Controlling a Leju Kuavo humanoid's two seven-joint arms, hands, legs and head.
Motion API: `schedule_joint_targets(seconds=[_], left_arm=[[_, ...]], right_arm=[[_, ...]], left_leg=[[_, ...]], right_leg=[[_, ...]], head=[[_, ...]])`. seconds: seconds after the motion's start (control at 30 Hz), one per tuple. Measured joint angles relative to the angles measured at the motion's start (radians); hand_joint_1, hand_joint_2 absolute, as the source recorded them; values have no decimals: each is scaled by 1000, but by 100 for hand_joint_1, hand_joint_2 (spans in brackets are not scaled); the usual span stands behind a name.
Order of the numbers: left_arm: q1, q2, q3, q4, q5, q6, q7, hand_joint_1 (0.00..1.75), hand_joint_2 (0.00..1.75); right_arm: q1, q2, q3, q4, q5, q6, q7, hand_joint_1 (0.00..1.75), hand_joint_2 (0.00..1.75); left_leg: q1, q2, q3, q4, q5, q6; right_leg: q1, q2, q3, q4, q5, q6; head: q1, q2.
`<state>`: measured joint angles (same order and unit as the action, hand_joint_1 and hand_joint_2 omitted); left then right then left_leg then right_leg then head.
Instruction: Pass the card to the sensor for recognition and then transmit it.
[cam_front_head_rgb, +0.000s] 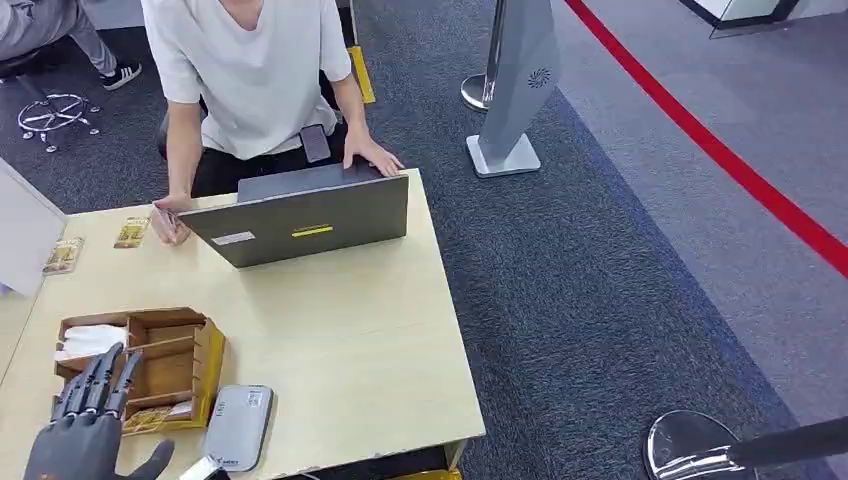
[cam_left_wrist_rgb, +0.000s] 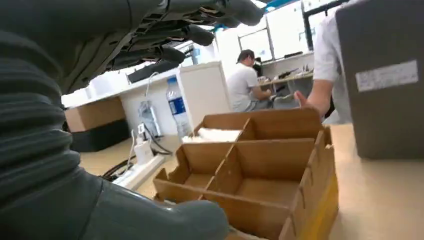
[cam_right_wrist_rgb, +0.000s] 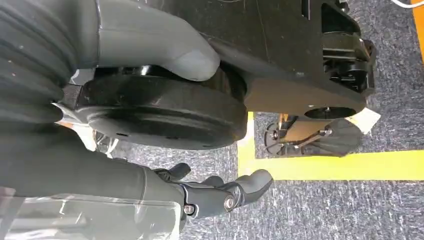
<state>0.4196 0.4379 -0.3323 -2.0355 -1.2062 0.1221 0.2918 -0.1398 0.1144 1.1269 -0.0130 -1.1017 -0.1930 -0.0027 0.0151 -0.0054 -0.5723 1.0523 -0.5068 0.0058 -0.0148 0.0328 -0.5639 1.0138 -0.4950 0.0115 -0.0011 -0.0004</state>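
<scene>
Left hand: I see my left hand (cam_front_head_rgb: 90, 420) with fingers spread, holding nothing, over the near edge of the cardboard organizer (cam_front_head_rgb: 150, 365).
Card: a card (cam_front_head_rgb: 150, 418) lies in the near compartment beside my fingers.
Sensor: grey sensor (cam_front_head_rgb: 238, 427) just right of it.
Right hand: my right hand (cam_right_wrist_rgb: 220, 192) hangs above carpet, fingers loosely curled, empty.

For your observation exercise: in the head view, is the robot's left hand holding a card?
No. The left hand hovers with its fingers spread over the cardboard organizer, holding nothing.
</scene>
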Motion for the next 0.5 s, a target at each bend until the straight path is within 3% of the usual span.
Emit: schedule_joint_targets(seconds=[0.5], left_arm=[[-12,-11,14,94,6,-24,10,0,175]], right_arm=[[0,0,2,1,-8,6,1,0,175]], left_leg=[[0,0,0,0,0,0]], right_leg=[[0,0,0,0,0,0]], head=[[0,0]])
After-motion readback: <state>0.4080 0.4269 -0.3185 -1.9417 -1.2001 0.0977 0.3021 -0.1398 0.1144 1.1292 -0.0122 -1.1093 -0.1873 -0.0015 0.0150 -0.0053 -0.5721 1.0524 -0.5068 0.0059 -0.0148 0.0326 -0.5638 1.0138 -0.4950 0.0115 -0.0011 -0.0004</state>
